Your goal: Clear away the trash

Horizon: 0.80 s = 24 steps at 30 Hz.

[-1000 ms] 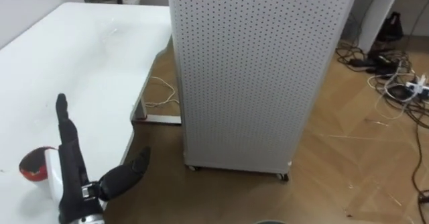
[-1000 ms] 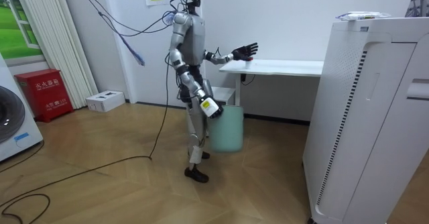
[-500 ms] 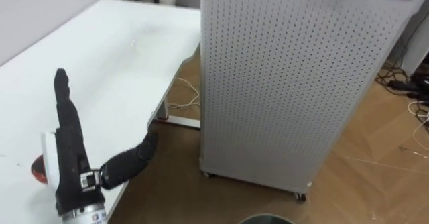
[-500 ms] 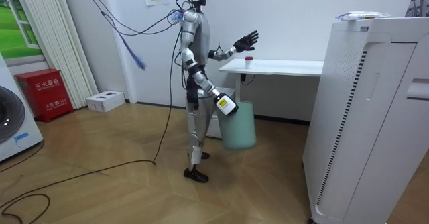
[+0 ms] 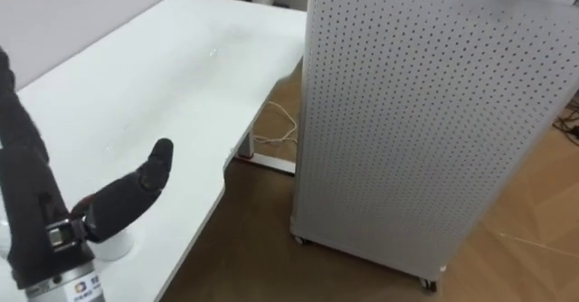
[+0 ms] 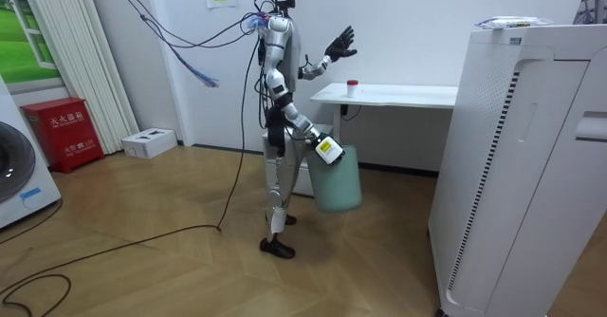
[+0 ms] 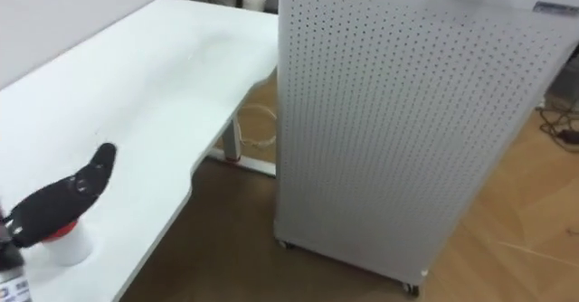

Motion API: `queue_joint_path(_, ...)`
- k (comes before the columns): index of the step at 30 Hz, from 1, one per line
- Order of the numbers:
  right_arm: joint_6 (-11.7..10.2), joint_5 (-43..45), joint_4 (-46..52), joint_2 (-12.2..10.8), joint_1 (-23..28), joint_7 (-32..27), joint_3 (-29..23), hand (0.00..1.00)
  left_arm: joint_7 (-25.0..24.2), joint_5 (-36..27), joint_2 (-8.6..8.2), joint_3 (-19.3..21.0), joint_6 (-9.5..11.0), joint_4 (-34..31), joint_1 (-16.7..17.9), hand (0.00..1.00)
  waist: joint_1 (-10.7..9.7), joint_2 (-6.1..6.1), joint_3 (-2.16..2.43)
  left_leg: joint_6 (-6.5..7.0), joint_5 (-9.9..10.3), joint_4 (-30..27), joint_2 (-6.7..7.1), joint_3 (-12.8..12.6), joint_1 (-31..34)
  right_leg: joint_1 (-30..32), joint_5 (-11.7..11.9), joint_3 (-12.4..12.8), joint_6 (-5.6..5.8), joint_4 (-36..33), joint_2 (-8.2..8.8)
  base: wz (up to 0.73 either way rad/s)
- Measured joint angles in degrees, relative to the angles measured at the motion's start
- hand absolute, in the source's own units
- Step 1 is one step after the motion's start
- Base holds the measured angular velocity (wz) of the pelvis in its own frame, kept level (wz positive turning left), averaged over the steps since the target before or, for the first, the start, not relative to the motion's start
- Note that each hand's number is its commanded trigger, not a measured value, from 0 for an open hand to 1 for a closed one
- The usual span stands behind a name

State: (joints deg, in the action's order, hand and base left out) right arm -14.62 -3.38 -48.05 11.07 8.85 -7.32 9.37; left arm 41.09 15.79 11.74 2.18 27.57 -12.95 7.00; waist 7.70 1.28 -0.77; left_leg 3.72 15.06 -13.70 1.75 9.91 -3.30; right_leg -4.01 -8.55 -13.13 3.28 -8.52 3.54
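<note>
Left robot hand [image 5: 32, 193] is hovering spread: fingers straight up, thumb [image 5: 131, 193] sticking out sideways, clamped on nothing. The garbage, a small white cup [image 7: 71, 246] with a red top, is standing on the surface [image 5: 163, 76] directly under that thumb. The room view is showing the hand raised clear above it, so no contact.

Risks, as I judge them:
- The thumb is covering most of the cup from the head camera, so any descent is going in half blind. An off-centre touch is likely to tip it.
- The cup is sitting near the surface's edge on the thumb side, so a sideways nudge is sending it to the floor.
- It looks light and thin, so hard closure could crush it or pop it out.

Right robot hand [image 6: 321, 146] is down at the pale green bin [image 6: 339, 179]; it's gripping it. A swinging bin could clip the surface.

Farther out on the thumb side, a perforated cabinet [image 5: 425, 112] is crowding the gap, and a cable [image 5: 276, 126] is lying on the floor there: trip hazard.
</note>
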Motion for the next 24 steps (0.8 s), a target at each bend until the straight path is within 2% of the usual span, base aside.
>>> queue_joint_path(3,-0.23,0.8,-1.08,0.16,-0.01,0.02,0.0,1.0,1.02,0.0,-0.01,0.31,0.05,-0.63,0.34,0.0,0.6,-0.77,0.23,0.0,0.0,0.08,0.0,0.28,-0.14,-0.17,-0.01,-0.01,0.0,0.0,-0.01,0.06)
queue_joint_path(7,-0.24,1.31,-1.07,0.19,-0.47,1.24,0.07,1.0,0.78,-0.57,-0.01,0.37,-0.01,-0.5,0.7,0.0,0.75,-1.0,0.18,-0.06,-0.03,0.22,-0.01,0.4,-0.79,-0.89,-0.05,-0.6,-0.04,0.01,0.01,0.01)
queue_joint_path(11,-0.24,1.43,-1.08,0.2,-1.43,2.39,0.06,1.0,-0.72,-0.55,-0.02,0.67,0.0,1.04,1.82,0.0,0.73,-0.73,0.05,-0.24,-0.14,0.45,-0.02,0.35,-1.44,-1.66,-0.13,-1.4,-0.05,0.0,0.1,0.01)
queue_joint_path(14,-0.24,2.18,-1.07,0.16,-1.99,3.35,0.06,1.0,-1.91,-0.53,-0.1,1.06,-0.19,4.26,2.96,0.0,0.78,-0.28,-0.24,-0.26,-0.16,0.43,-0.07,0.4,-1.25,-1.34,-0.14,-1.75,-0.07,0.06,0.05,0.01)
queue_joint_path(17,-0.23,3.41,-1.07,0.08,-2.09,3.8,0.03,1.0,-2.77,-0.54,-1.0,1.12,-0.99,7.09,4.67,0.0,0.69,0.17,-0.22,-0.26,-0.16,0.43,-0.1,0.11,-0.76,-0.92,-0.14,-2.36,-0.07,0.1,0.07,0.03)
queue_joint_path(21,-0.23,3.67,-1.06,0.1,-2.11,4.23,0.04,1.0,-2.82,-0.54,-1.33,0.94,-1.01,10.98,5.07,0.0,0.42,0.39,-0.08,-0.3,-0.18,0.3,-0.02,-0.08,-1.04,-1.08,-0.13,-2.39,-0.08,-0.02,0.14,-0.05)
queue_joint_path(22,-0.21,3.65,-1.07,0.1,-2.11,4.53,0.07,1.0,-2.89,-0.56,-1.34,0.81,-1.05,12.25,5.14,0.0,0.29,0.65,-0.11,-0.42,-0.25,-0.44,0.22,-0.58,-0.77,-1.5,-0.1,-1.88,-0.12,0.03,0.48,0.07)
queue_joint_path(23,-0.18,3.57,-1.07,0.05,-2.11,4.9,0.12,1.0,-3.09,-0.57,-1.32,0.56,-1.22,12.98,5.39,0.0,-0.17,1.39,-0.39,-0.65,-0.24,-4.19,1.13,-1.88,0.95,-2.3,-0.03,-0.2,-0.23,0.34,1.77,0.22)
queue_joint_path(24,-0.16,3.36,-1.07,0.03,-2.07,4.95,0.13,1.0,-3.25,-0.77,-1.26,0.0,-1.41,13.18,5.24,0.0,-0.5,2.44,-0.95,-1.97,-0.17,-9.19,1.99,-3.45,3.39,-2.9,0.02,2.16,-0.28,0.96,2.75,0.54)
